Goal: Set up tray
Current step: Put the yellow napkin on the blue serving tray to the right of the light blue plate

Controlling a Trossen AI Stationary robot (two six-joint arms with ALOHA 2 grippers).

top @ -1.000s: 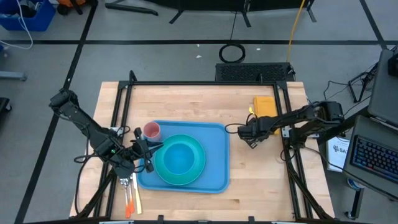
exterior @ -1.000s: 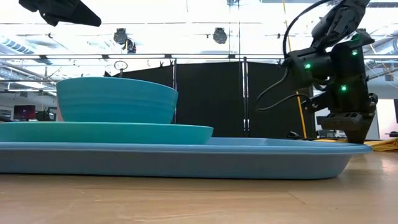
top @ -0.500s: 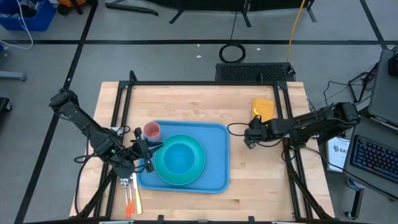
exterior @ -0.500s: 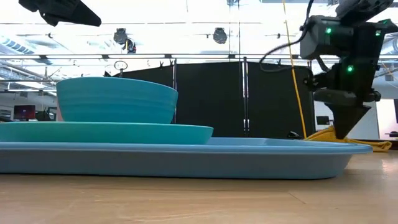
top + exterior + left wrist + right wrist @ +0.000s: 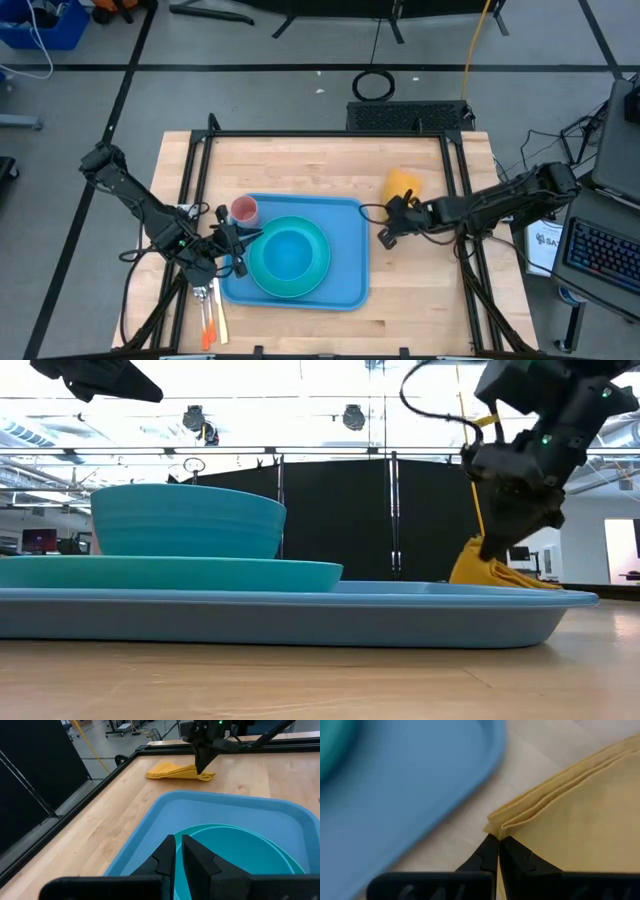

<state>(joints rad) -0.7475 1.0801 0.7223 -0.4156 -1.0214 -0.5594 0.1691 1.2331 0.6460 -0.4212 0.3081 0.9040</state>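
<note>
Beside the tray's right edge: the right gripper (image 5: 384,238) hangs low over the bench (image 5: 420,310), its fingers clenched on a corner of the folded yellow napkin (image 5: 402,183).
Grip: the right wrist view shows the two dark fingers (image 5: 489,854) pressed together at the napkin's folded corner (image 5: 555,815); the low view shows the cloth (image 5: 490,570) hanging from the gripper (image 5: 492,550) with its free end trailing on the wood.
Just changed: a second ago the napkin lay flat near the bench's right rear, well apart from the tray; now it has been drawn leftward and the right arm has swung in with it, so its leading corner sits just beside the tray's rim.
Meaning for the task: judged from this, the napkin is on its way to a place on or beside the tray, and that step looks partly done; it has not been set down.
Tray: the blue tray (image 5: 350,250) lies left of centre on the bench, just left of the right gripper and not touching it as far as the high view shows.
On the tray: a cyan plate (image 5: 318,268) with a blue bowl (image 5: 290,250) on it, and a pink cup (image 5: 244,210) at the rear left corner.
Left gripper: it (image 5: 232,242) waits at the tray's left edge with fingers (image 5: 167,857) nearly together, holding nothing.
Left of the tray: cutlery (image 5: 208,310) with orange handles lies on the bench.
</note>
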